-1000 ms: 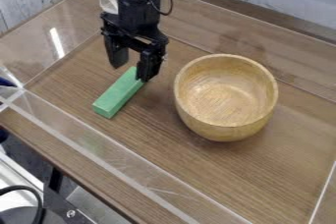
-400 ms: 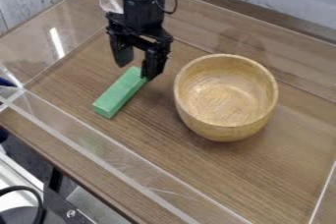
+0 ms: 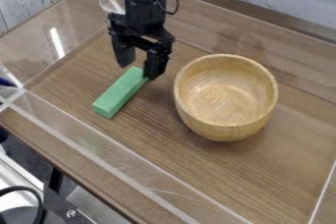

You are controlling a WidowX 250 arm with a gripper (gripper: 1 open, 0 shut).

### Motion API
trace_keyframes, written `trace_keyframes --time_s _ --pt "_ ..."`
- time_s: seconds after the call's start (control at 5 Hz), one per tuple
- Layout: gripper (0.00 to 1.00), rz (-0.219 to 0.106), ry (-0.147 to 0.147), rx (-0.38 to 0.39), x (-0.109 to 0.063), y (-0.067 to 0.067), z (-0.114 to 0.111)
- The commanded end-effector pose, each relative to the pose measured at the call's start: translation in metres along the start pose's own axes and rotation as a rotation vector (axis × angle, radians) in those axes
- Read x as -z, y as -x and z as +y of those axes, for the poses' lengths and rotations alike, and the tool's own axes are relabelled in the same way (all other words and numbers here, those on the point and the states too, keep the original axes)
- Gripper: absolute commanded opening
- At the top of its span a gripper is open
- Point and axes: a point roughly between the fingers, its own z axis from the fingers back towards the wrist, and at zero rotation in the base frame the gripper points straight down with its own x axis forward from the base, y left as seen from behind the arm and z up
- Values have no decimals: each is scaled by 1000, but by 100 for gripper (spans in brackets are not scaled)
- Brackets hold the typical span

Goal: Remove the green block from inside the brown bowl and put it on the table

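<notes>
Green block (image 3: 118, 93): it lies flat on the counter (image 3: 197, 159), outside and to the left of the brown bowl (image 3: 226, 95), apart from the bowl's rim. Its long side runs diagonally, with the far end toward my claw.
Block and my claw (image 3: 140, 63): my claw hangs just above the block's far end; the lower end reaches out from under me toward the front-left. My fingers are spread wide and grip nothing.
Contact: I cannot tell whether my fingertips touch the block's far end or hover just over it.
Brown bowl: it sits upright on the counter, right of the block and of my claw, its pale inside in full view.
Hidden: the block's far tip is covered by my fingers. My arm is cut off by the top edge above the wrist.
Hard to make out: the clear walls (image 3: 79, 140) around the counter show mostly as glare lines and edges.
My pose: my wrist stands upright behind the block, left of the bowl, claw pointing straight down at the counter.
</notes>
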Motion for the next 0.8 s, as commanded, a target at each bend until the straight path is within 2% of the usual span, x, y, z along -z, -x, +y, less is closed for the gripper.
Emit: trace_keyframes --time_s 0.0,0.2,0.6 --pt "100 -65 -15 7 -17 -12 1" --pt "0 -64 -14 5 -15 -15 1" --pt "0 -77 -1 36 -18 -21 -11"
